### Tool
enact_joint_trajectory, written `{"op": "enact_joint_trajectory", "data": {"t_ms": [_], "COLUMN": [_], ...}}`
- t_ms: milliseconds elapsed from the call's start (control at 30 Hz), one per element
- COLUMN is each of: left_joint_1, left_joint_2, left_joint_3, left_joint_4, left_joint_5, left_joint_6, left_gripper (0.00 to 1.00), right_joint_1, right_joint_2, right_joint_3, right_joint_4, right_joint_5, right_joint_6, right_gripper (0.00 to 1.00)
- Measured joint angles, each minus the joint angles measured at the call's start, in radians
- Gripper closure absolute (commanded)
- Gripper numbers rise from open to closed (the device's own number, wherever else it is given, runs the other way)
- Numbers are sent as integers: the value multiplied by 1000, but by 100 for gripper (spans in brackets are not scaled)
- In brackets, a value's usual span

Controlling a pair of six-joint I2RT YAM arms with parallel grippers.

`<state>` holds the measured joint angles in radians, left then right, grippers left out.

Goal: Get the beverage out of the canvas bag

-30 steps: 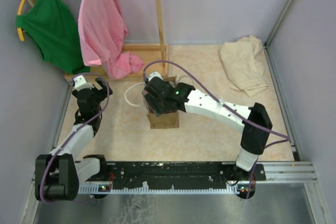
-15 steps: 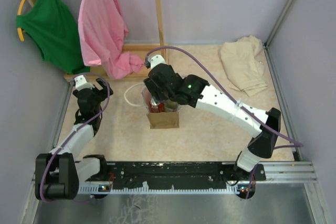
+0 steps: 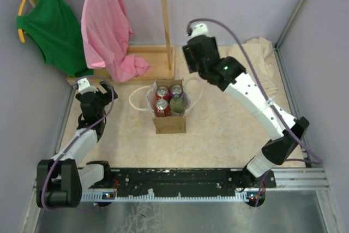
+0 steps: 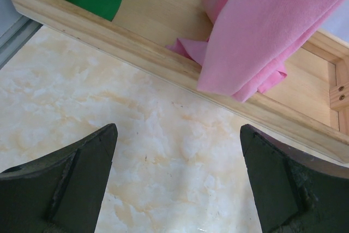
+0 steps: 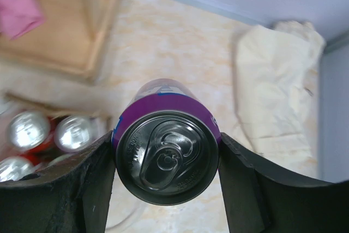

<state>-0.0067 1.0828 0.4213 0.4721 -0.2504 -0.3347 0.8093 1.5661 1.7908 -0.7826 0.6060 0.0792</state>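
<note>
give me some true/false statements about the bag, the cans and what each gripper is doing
1. The right gripper holds a purple can. True.
2. The left gripper is shut on a can. False: it is open and empty.
3. The canvas bag is empty. False: four cans stand inside it.
4. A pink garment hangs on the wooden rack. True.

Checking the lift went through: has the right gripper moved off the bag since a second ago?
Yes. The right gripper, shut on a purple can, has gone from over the bag back and rightward, nearer the beige cloth.
</note>
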Motion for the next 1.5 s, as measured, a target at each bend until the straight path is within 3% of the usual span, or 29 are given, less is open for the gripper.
{"op": "enact_joint_trajectory", "data": {"t_ms": [233,533,867,1200,1400,1500], "left_joint_1": [0,0,0,0,0,0], "left_joint_2": [0,-2,-2,-2,10,17], "left_joint_3": [0,0,0,0,1,1], "left_joint_4": [0,0,-1,-1,-1,-1], "left_joint_5": [1,5,16,32,35,35], "left_joint_6": [3,3,3,3,3,3], "left_gripper": [0,0,0,0,0,0], "right_joint_1": [-333,-538,-552,-555,-556,-556], "right_joint_2": [-13,-17,82,241,256,261], "right_joint_3": [-23,-265,-412,-417,-417,-417], "right_joint_4": [26,68,203,306,363,379], "right_joint_5": [1,-153,-285,-319,-318,-314], "right_joint_6": [-3,33,39,57,62,63], "right_gripper": [100,100,100,100,100,91]}}
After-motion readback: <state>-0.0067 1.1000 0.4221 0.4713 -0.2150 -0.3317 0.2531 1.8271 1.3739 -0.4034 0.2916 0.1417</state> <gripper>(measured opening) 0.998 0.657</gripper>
